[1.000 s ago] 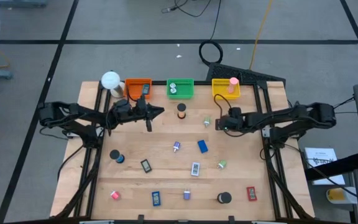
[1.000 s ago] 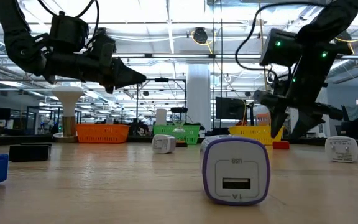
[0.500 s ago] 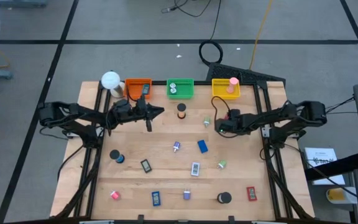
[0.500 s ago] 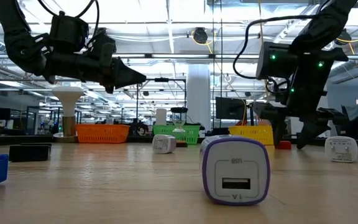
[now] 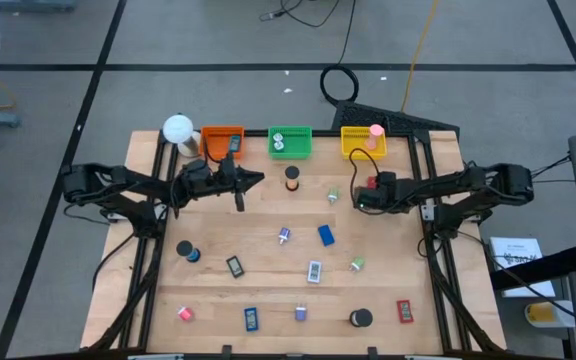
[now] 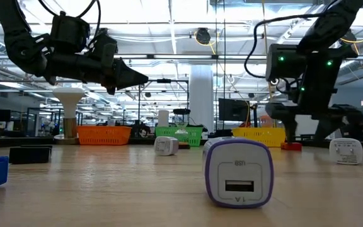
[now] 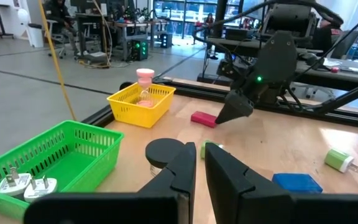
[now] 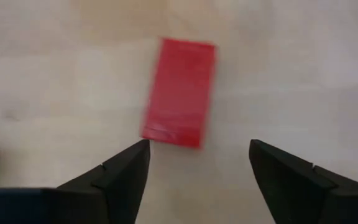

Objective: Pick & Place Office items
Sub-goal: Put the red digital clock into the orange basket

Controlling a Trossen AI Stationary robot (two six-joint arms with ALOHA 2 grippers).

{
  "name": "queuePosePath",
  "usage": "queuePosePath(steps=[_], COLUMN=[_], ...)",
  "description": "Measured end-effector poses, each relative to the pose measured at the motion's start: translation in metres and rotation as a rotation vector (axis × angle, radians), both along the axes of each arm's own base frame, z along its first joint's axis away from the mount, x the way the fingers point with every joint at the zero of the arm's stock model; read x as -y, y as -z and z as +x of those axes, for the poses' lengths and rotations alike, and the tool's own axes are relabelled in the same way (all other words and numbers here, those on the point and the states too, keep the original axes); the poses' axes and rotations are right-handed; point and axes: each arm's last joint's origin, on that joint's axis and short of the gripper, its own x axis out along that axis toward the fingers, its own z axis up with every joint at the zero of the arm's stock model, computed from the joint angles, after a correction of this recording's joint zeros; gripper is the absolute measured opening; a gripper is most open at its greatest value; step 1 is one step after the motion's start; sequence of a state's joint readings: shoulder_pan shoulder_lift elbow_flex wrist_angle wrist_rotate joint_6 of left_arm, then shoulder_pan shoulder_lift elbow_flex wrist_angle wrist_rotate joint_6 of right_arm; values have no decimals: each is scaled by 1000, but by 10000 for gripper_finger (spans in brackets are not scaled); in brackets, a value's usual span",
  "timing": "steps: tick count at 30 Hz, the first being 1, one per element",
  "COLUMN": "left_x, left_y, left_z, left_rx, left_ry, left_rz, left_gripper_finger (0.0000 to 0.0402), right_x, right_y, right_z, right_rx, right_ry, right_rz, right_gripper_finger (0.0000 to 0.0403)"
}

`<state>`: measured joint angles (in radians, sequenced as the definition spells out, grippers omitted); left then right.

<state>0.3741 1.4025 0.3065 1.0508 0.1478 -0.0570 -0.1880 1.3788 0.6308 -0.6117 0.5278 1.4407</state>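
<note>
My wooden bench [image 5: 268,285] has three trays lined up along the far edge: orange tray [image 5: 222,141], green tray [image 5: 290,142], yellow tray [image 5: 362,141], with a white ball lamp [image 5: 178,129] just left of the orange one. Scattered over the rest: a black roll [image 5: 292,179] near the green tray, a red flat piece [image 8: 179,92] near the yellow tray, a blue rectangle [image 5: 326,235] mid-bench, another black roll [image 5: 360,318] and a red rectangle [image 5: 404,312] near the front right, a pink bit [image 5: 184,313] front left.
</note>
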Motion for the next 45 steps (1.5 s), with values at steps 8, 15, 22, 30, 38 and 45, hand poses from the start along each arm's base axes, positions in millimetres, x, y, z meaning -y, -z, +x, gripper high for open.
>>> queuePosePath(steps=[8, 15, 22, 30, 38, 45], left_x=[0, 0, 0, 0, 0, 0], left_y=[0, 0, 0, 0, 0, 0], left_z=[0, 0, 0, 0, 0, 0], left_rx=[0, 0, 0, 0, 0, 0], left_ry=[0, 0, -1, 0, 0, 0], left_rz=[0, 0, 0, 1, 1, 1], left_gripper_finger=[37, 37, 37, 37, 37, 37], right_x=[15, 25, 25, 23, 0, -28], right_y=[0, 9, 18, 16, -29, -48], right_z=[1, 3, 2, 3, 46, 98], right_rx=[-5, 54, 21, -7, 53, 105], right_ry=[-7, -37, -39, -113, -437, -764], right_rz=[-42, -33, -25, -40, -96, -225], right_gripper_finger=[281, 254, 230, 148, 148, 148])
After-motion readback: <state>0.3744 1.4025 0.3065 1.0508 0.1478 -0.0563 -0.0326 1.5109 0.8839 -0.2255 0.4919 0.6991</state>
